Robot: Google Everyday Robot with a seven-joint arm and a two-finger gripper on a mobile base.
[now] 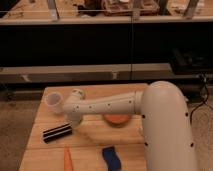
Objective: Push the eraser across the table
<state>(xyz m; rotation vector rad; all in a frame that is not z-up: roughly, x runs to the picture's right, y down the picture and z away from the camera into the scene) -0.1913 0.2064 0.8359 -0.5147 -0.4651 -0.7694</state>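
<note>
Eraser sits on the left half of the table, lying at a slant, with its right end just beside the gripper. There's only the one camera view, so here goes.

The gripper hangs down off the end of the white arm, low over the wood, between the white cup behind it and the eraser in front and to its left. Honestly can't tell if it's open or closed from this angle, and I can't say whether it's touching the eraser either.

For the push itself, I'd keep the gripper low enough to catch the side of the bar. Hitting it near the middle of its long side should help too, since contact at the end would probably just spin it. I'd go slow and steady, on a line that misses the cup and the orange stick.

Head count:
- one eraser
- one cup
- one orange stick
- one blue curved thing near the front edge
- one flat orange round piece, partly tucked under the arm
</note>
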